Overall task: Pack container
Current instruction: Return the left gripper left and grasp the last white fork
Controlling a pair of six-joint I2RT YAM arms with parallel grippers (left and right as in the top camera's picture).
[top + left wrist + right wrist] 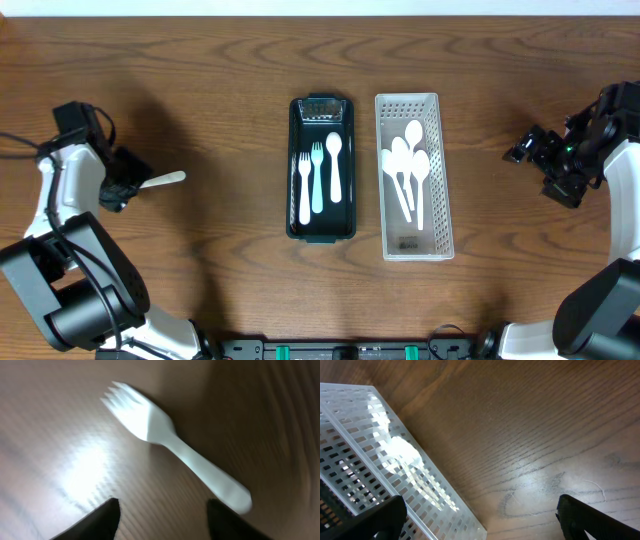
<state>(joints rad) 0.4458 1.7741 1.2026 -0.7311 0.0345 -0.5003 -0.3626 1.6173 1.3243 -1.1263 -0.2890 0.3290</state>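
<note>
A lone fork [170, 444] lies on the table [200, 80] just ahead of the left gripper [162, 510], handle end nearest its fingers. I'd guess it's next for the container [293, 170], well beyond, where other cutlery already lies. The jaws stand apart, touching nothing. The right gripper [480, 515], basket [350, 425] of spoons beside it, is spread wide and empty.

A white slotted basket [355, 425] filled the left side, resting on the wood table [530, 435]. Pale, blurred shapes [402, 452] showed through its wall. The right gripper [480, 522] had its two dark fingers [592, 520] wide apart at the bottom corners, holding nothing.
</note>
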